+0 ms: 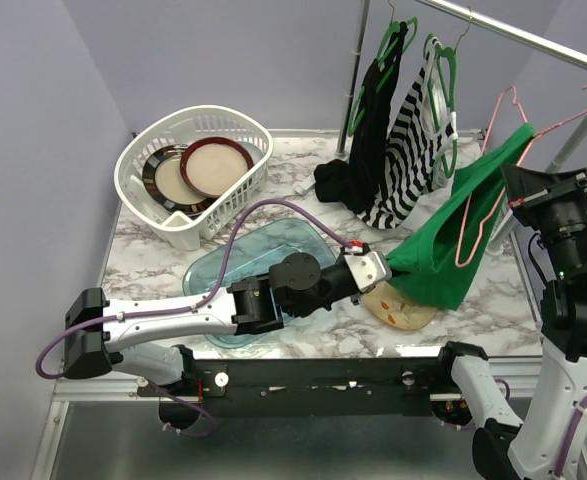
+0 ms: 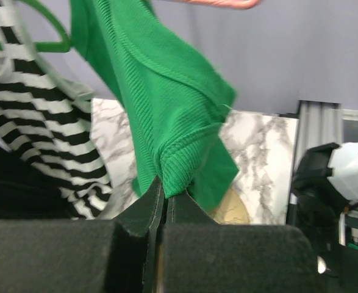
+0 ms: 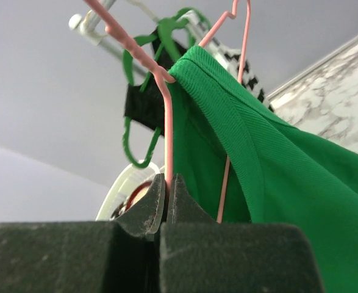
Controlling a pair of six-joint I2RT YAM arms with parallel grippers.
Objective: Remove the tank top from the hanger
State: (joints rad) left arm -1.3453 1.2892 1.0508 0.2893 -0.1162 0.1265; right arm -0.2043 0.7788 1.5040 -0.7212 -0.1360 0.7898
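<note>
A green tank top (image 1: 453, 235) hangs by one strap from a pink wire hanger (image 1: 481, 215) at the right. My left gripper (image 1: 386, 264) is shut on the top's lower hem (image 2: 182, 174) and holds it out to the left above the table. My right gripper (image 1: 521, 200) is shut on the pink hanger's wire (image 3: 168, 152); the green strap (image 3: 227, 116) drapes over the hanger's shoulder just beside my jaws. The hanger is off the rail (image 1: 533, 40).
A black top (image 1: 368, 130) and a striped top (image 1: 408, 150) hang on green hangers from the rail at the back. A white basket (image 1: 188, 170) with plates stands back left. A clear blue tray (image 1: 243, 265) and a tan plate (image 1: 398, 310) lie under my left arm.
</note>
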